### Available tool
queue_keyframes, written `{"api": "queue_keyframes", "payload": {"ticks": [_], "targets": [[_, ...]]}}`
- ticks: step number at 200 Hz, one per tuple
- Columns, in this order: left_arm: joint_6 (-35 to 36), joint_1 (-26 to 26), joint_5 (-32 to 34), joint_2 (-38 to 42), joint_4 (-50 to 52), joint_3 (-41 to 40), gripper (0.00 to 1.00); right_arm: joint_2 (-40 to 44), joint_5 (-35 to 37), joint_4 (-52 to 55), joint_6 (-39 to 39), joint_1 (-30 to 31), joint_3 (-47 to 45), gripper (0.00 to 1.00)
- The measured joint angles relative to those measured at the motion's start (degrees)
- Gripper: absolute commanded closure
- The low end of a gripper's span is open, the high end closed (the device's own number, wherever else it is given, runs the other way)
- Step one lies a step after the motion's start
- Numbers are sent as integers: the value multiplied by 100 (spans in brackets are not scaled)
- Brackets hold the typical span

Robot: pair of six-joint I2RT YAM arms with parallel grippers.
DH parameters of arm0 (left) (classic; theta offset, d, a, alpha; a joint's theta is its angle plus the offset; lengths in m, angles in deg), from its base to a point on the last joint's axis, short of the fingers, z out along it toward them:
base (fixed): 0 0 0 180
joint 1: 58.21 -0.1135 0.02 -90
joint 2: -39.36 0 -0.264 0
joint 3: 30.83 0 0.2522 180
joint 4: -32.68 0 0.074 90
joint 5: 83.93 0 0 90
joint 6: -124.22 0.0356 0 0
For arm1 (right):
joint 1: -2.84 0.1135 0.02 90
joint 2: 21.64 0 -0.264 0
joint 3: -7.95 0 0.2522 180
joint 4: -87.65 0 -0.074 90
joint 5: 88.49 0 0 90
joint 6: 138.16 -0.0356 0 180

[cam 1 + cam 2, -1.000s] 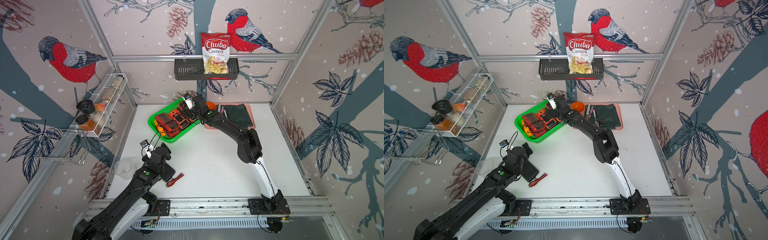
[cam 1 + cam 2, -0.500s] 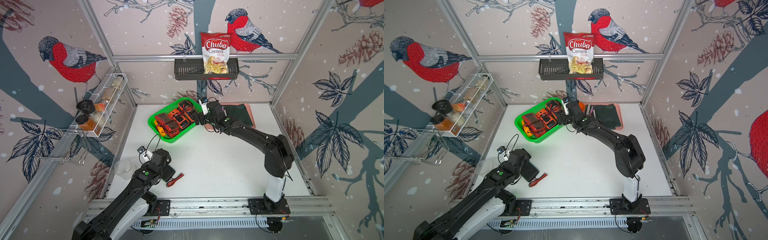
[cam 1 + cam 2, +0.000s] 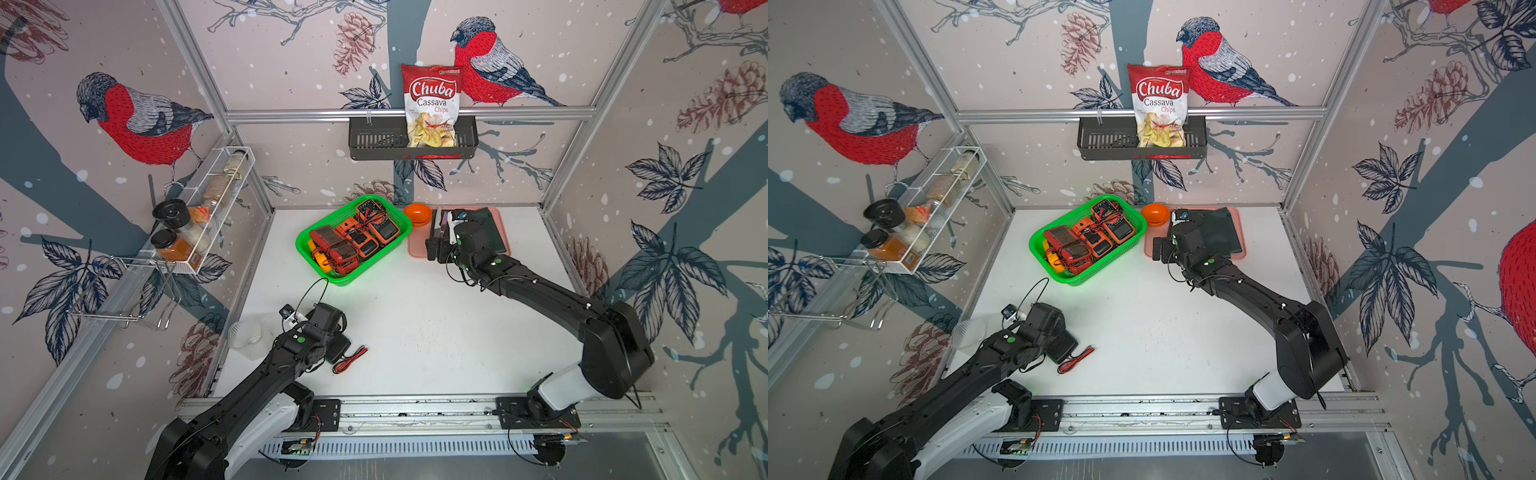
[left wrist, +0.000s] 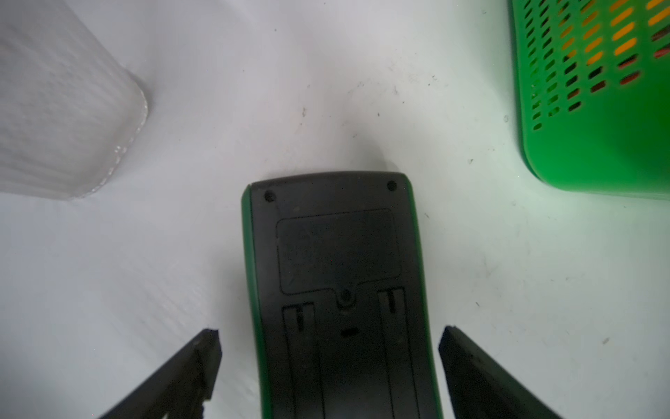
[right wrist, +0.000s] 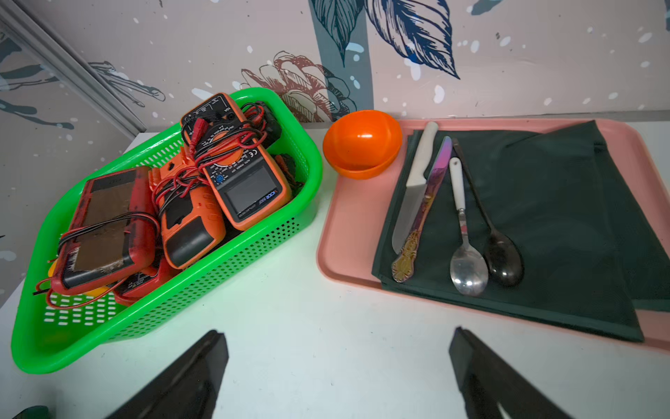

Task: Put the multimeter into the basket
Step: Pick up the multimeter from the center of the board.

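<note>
Front-left of the table: left fingers are spread apart, one on each side of a multimeter. A strip of bare table shows on both sides, so they do not touch it.

The multimeter lies flat, face down, with its black back and green edge up. It is outside the basket and well apart from it.

Just beside the multimeter, toward the table's middle, is a loose bundle of red and black test leads. At the table's left edge, near the left arm, stands a clear ribbed plastic container.

Far side of the table, left of centre: green mesh basket, set at an angle to the rear edge. It holds several meters with tangled leads, among them an orange multimeter lying face up and a red one lying back up.

Just right of the basket is a pink tray. The right fingers are held above its front-left corner, spread wide, with nothing between them.

On the tray:
- an orange bowl at the rear-left corner
- a dark green cloth
- on the cloth, a white-handled knife, an iridescent knife, a white-handled spoon and a black spoon, side by side

Rear wall: black slotted shelf holding an upright Chuba cassava chips bag. Left wall: white wire rack with spice jars.
</note>
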Motion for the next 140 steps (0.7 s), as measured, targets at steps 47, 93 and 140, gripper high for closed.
{"api": "queue_keyframes", "payload": {"ticks": [47,93,140], "targets": [[-149,0,-195,-15,-87,-205,3,76,39,-4,-46,-103,-131,0],[-173,0,-361,-286,-678,-343,2,101,39,-7,-129,-136,-177,0],[-55,0,-420,-560,-925,-286,3,0,7,-11,-146,-136,-203,0]]}}
